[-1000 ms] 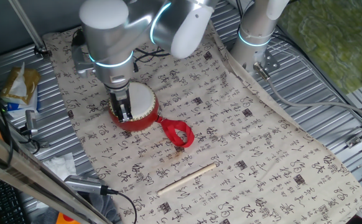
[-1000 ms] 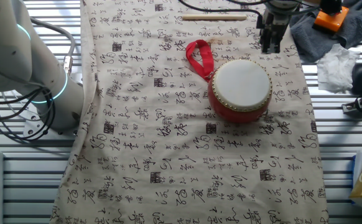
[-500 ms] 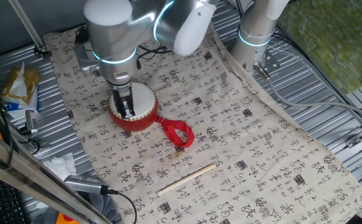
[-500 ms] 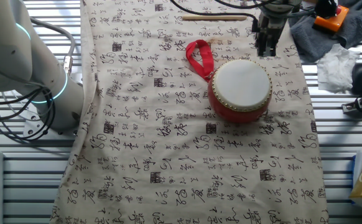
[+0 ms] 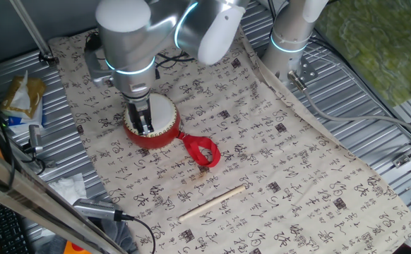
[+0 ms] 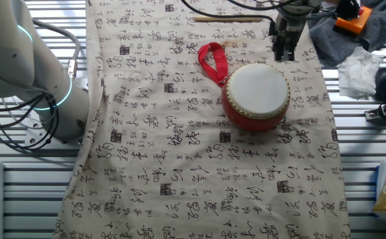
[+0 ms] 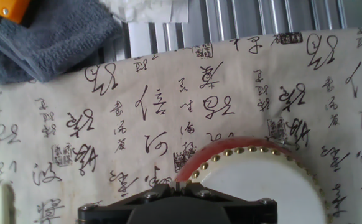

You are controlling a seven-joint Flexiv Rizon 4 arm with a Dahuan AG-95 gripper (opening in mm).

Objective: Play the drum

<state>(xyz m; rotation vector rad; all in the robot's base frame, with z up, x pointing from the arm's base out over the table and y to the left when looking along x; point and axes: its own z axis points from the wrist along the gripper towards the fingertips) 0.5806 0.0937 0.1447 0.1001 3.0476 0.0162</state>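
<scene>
Drum [image 6: 256, 96] sits on the calligraphy-printed cloth [image 6: 180, 166], characters unreadable; gripper [image 6: 284, 52] hovers beside it, jaws' opening unclear.

Ribbed metal table [image 5: 375, 92] – calligraphy cloth [image 5: 276, 162], grey towel [image 7: 44, 37]

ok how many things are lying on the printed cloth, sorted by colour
red and white: 1, the drum with its red ribbon loop
pale wood: 1, the stick
total: 2
The tool hangs above the drum's edge and is not counted.
</scene>
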